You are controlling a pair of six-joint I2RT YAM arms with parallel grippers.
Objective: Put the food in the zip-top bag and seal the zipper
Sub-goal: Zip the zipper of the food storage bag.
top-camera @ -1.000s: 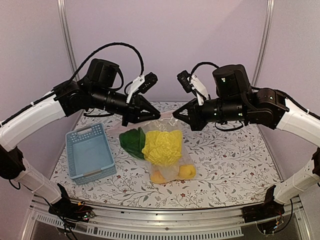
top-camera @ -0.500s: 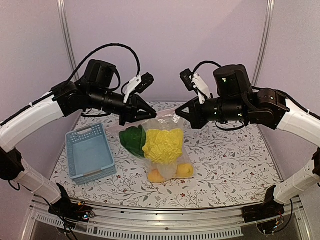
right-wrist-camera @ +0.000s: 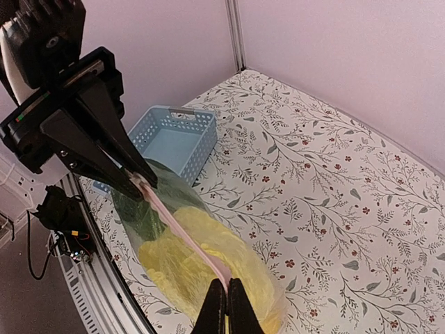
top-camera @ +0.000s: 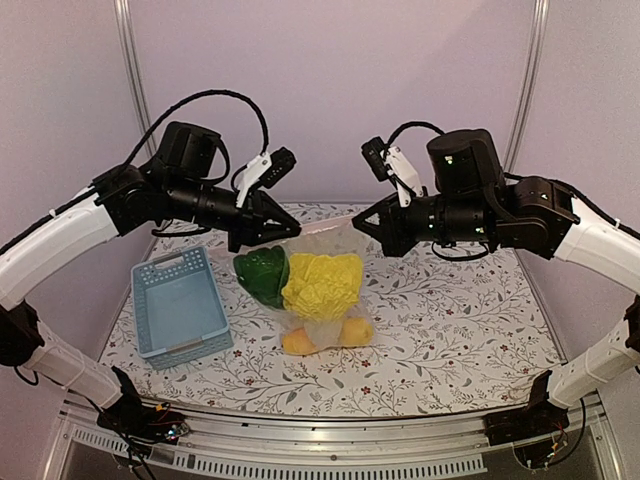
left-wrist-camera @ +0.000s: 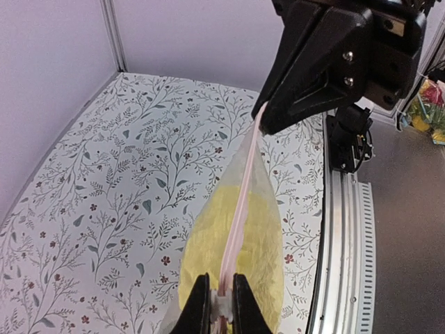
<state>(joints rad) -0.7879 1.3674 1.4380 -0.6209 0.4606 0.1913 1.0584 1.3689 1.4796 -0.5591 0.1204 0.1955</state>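
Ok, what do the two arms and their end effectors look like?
They match. The left arm and right arm have white lower links and black upper housings, with black cables looping overhead. The left end effector and right end effector have black wedge-shaped fingers tapering to a point; a white bracket with a small black camera sits above each.

No readable text, labels, brands or numbers in any view
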